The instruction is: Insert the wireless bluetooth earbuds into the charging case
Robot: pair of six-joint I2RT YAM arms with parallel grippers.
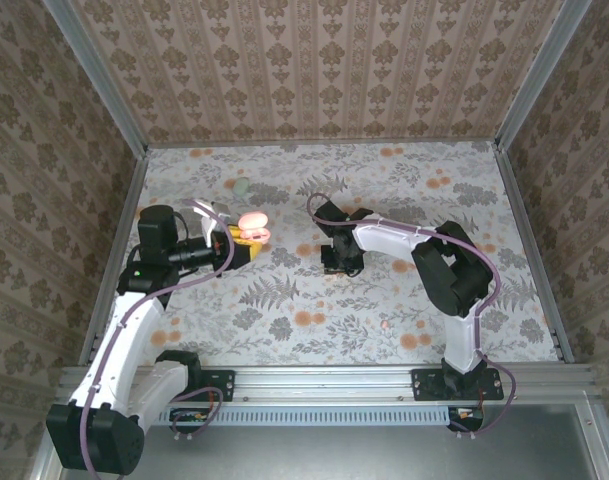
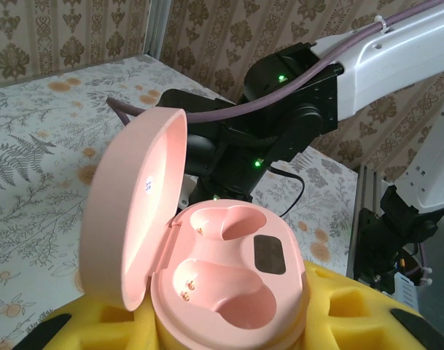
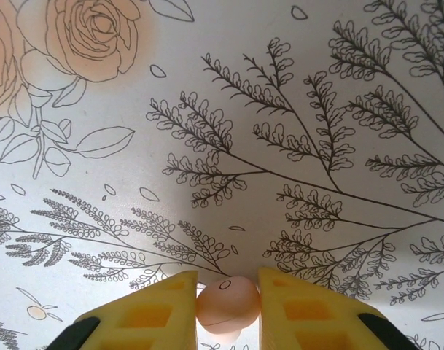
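In the left wrist view a pink charging case (image 2: pixel 232 292) sits with its lid (image 2: pixel 134 211) swung open to the left and both wells empty. My left gripper (image 2: pixel 229 324) is shut on its base between yellow foam fingers (image 2: pixel 353 317). From above, the case (image 1: pixel 251 225) is held over the table's left middle by the left gripper (image 1: pixel 242 242). A pale pink earbud (image 3: pixel 227 302) is pinched between the yellow fingers (image 3: pixel 149 313) of my right gripper (image 3: pixel 227 310), just above the printed surface. The right gripper (image 1: pixel 341 262) points down at the table centre. Another tiny pale piece (image 1: pixel 387 323) lies near the front right.
A pale green oval case (image 1: pixel 242 186) lies at the back left of the flower-printed table (image 1: pixel 314 310). Patterned walls (image 1: pixel 324 60) enclose three sides. The right arm (image 2: pixel 367 58) crosses behind the open case in the left wrist view.
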